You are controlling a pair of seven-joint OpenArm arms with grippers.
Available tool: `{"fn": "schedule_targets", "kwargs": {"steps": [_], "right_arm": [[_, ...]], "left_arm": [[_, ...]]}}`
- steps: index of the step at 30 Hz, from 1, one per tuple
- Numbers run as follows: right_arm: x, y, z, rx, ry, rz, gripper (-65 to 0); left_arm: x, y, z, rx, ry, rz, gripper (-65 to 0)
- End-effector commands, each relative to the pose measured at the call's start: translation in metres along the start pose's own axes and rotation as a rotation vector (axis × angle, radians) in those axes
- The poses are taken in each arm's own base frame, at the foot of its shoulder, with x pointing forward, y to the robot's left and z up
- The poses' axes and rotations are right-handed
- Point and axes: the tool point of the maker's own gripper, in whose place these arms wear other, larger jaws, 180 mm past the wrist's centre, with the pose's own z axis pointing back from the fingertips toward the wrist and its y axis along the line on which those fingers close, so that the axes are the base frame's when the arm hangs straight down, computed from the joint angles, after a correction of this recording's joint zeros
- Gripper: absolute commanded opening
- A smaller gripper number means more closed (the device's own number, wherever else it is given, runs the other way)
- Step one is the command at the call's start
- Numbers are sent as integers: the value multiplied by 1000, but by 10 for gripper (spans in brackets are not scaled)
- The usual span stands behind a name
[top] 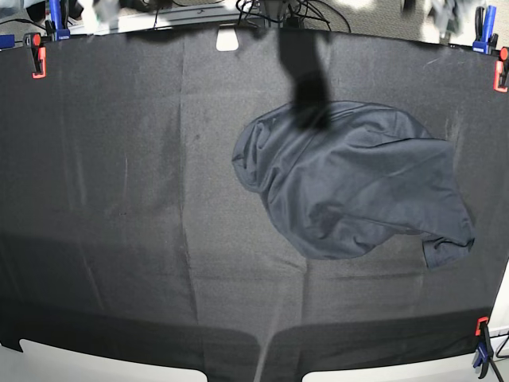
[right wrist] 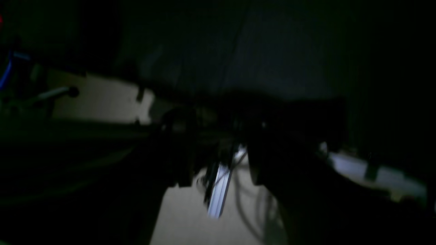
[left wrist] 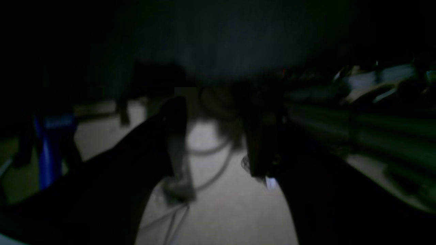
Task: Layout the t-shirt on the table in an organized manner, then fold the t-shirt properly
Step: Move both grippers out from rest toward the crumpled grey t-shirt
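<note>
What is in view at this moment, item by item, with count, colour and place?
t-shirt: one, dark navy-grey, crumpled in a heap right of centre on the table.
table: one, black creased cloth cover, fills the base view.
clamps: red and blue, at the table's corners and edges.
cables: dark bundle beyond the far edge.
arms: two, pale blurs at the far edge, near its left and right corners; the dark shape over the t-shirt's top is a shadow.
left gripper: fingers apart, nothing between them.
right gripper: fingers apart, nothing between them.
</note>
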Motion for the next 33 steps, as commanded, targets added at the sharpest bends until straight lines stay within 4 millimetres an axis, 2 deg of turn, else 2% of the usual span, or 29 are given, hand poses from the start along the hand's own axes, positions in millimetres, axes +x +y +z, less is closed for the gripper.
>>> {"fn": "schedule_targets", "kwargs": {"steps": [1,6,12,22,30,33], "right_arm": [[17,6,-1,37,-57,32,-414],[77,-3,-19,66,-237,47,-414],[115,-6,-32,54,-346,64,-414],[151,4,-44,71,-480,32,-414],[155,5,-44,72,-494,30,-414],[163,4,-43,73,-527,36,-414]], "left_arm": [[14,-1,2,-10,-48,1,-381],[48,2,-9,-47,-151,20,-382],[66,13,-13,-43,-179,-48,-381],[105,32,-20,-23,-255,-146,-381],[124,33,-20,-19,-321,-156,-381],[136,35,-20,-13,-353,-163,-381]]}}
